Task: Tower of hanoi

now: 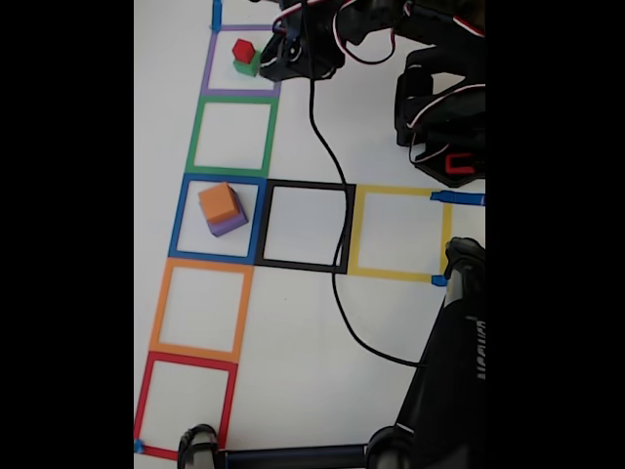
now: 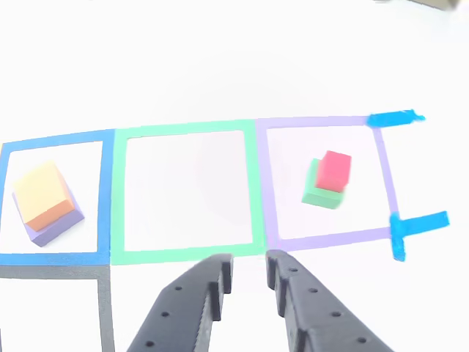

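Observation:
A small red cube [image 1: 243, 48] [image 2: 335, 169] sits on a green cube [image 1: 248, 67] [image 2: 321, 195] inside the purple tape square [image 1: 208, 68] [image 2: 264, 183]. An orange cube [image 1: 219, 202] [image 2: 44, 192] rests on a purple cube [image 1: 231, 225] [image 2: 53, 232] inside the blue tape square [image 1: 178, 220] [image 2: 106, 198]. My black gripper [image 1: 277, 57] [image 2: 249, 265] hangs just right of the red-on-green stack in the fixed view. In the other view it points toward the line between the green and purple squares. Its fingers stand a little apart with nothing between them.
A green tape square [image 1: 232, 100] lies between the two stacks. Black [image 1: 305, 184], yellow [image 1: 398, 191], orange [image 1: 200, 264] and red [image 1: 186, 360] tape squares are also on the white table. A black cable [image 1: 337, 283] crosses the black square. A black stand [image 1: 449, 371] fills the lower right.

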Tool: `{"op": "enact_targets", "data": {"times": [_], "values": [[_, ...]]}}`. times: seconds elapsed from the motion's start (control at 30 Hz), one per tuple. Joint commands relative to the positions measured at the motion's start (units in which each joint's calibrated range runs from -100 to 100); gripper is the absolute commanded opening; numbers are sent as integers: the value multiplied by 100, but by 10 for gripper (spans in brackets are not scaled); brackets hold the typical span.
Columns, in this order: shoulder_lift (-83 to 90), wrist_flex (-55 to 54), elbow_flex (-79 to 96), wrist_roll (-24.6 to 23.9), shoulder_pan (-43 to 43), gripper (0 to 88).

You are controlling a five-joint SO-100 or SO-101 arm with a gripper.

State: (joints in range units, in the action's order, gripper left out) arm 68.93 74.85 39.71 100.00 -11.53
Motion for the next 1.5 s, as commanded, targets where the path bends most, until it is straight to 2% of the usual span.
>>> {"op": "enact_targets", "data": {"times": [0.0, 0.1, 0.2, 0.4, 0.53, 0.67, 0.73, 0.9, 1.03, 1.47], "values": [[-373, 1317, -2007, 0, -794, 4], [-833, 2361, -3444, 0, -1024, 4], [-946, 2515, -4053, 0, -985, 4], [-866, 2515, -3944, 0, -1340, 4], [-615, 2126, -2944, 0, -1896, 26], [-236, 952, -1334, 0, -2107, 38], [-115, 159, -462, 0, -2155, 74], [-26, -2287, 1829, 0, -2347, 245], [-365, -4432, 3266, 0, -2491, 332], [-3102, -8351, 4047, 0, -2433, 353]]}}
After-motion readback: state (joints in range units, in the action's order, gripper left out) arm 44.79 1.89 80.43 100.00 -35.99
